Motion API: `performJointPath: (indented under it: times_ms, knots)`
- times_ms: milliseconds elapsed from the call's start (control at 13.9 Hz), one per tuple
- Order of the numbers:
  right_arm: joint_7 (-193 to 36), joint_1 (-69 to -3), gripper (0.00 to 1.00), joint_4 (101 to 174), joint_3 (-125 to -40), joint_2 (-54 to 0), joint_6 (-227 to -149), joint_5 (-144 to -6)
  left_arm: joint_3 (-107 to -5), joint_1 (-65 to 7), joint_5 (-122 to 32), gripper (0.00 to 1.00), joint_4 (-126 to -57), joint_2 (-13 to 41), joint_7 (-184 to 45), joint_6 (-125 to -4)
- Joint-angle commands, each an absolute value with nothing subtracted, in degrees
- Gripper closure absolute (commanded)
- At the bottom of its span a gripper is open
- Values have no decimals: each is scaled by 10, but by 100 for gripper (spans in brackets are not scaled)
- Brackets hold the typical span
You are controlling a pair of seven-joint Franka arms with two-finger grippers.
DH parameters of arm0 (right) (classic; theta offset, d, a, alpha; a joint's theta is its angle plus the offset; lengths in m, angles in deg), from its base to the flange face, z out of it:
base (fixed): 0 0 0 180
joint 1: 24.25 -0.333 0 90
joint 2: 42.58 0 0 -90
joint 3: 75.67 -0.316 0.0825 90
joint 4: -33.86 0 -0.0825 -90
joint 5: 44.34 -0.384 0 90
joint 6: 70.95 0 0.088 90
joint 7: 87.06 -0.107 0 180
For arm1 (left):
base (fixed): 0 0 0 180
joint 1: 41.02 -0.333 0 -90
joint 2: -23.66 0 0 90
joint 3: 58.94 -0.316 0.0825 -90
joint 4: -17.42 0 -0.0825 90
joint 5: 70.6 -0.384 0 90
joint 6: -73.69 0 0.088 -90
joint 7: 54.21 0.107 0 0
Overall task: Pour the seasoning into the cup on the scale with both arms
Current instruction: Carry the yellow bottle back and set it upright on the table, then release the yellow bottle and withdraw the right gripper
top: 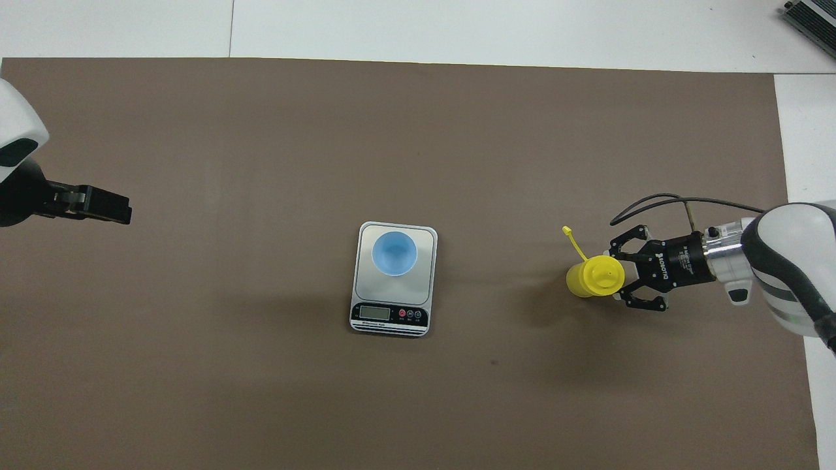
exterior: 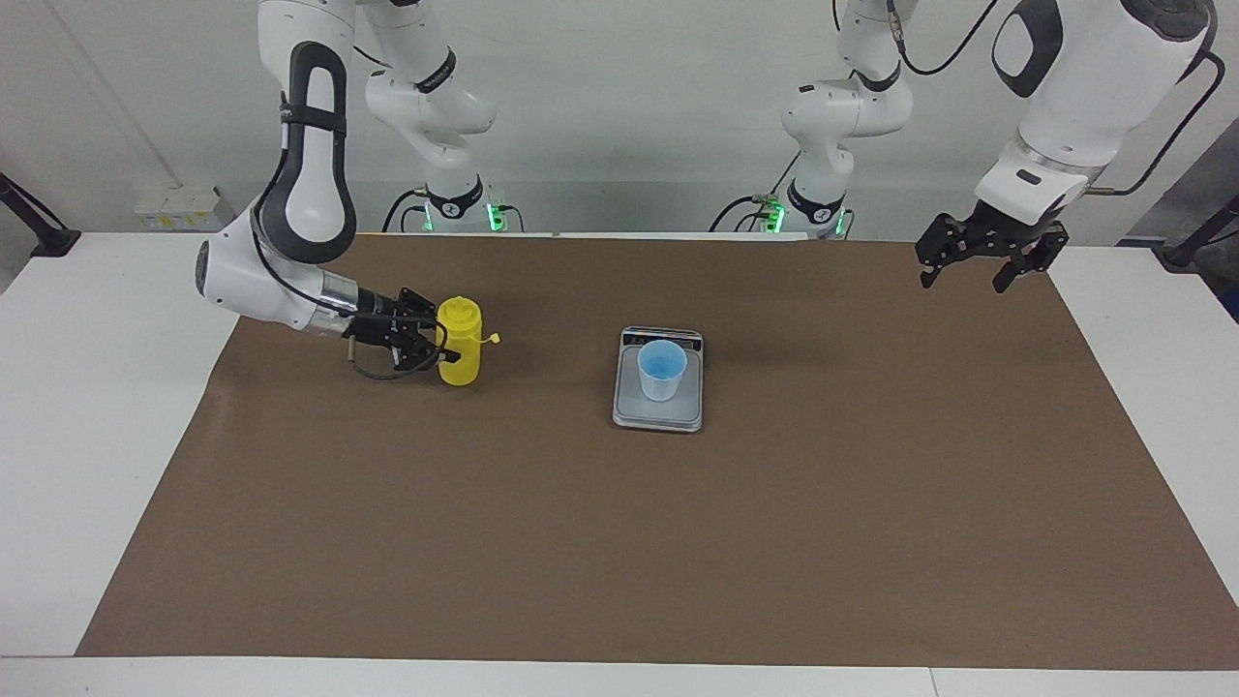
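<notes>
The yellow seasoning bottle (exterior: 463,353) stands upright on the brown mat toward the right arm's end, its small cap hanging off on a tether; it also shows in the overhead view (top: 591,277). My right gripper (exterior: 440,339) (top: 617,275) is low and level beside it, gripping it, with a finger on either side of the bottle's body. The light blue cup (exterior: 662,368) (top: 394,253) stands upright on the grey scale (exterior: 658,418) (top: 392,297) at mid-table. My left gripper (exterior: 963,283) (top: 124,212) hangs open and empty in the air over the mat's edge at the left arm's end.
The brown mat (exterior: 619,542) covers most of the white table (exterior: 106,436). The scale's dark display strip faces the robots. Bare mat lies between the bottle and the scale, and between the scale and the left gripper.
</notes>
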State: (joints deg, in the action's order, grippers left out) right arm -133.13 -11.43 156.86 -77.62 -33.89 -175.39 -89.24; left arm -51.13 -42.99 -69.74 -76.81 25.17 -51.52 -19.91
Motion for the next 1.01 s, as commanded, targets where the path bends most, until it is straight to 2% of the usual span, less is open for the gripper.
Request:
performJointPath:
  times_ms: [0, 72, 431, 647, 791, 935]
  knots:
    - [-1316, -105, 19, 1589, -782, -352, -1776, -913, -516, -426, -691, 0, -796, 273, -515, -217]
    - [-1316, -105, 0, 1591, -781, -353, -1781, -909, -516, -426, -691, 0, -797, 273, -515, -218]
    - [-1308, -77, 0, 1577, -777, -357, -1783, -836, -516, -426, -691, 0, -799, 274, -515, -221]
    - [-1289, -75, 0, 1549, -778, -392, -1783, -750, -516, -426, -691, 0, -799, 274, -515, -221]
    - [-1279, -84, 0, 1505, -787, -414, -1781, -645, -516, -426, -691, 0, -799, 274, -515, -221]
    - [-1271, -125, 0, 1495, -792, -441, -1782, -588, -516, -426, -691, 0, -799, 274, -515, -222]
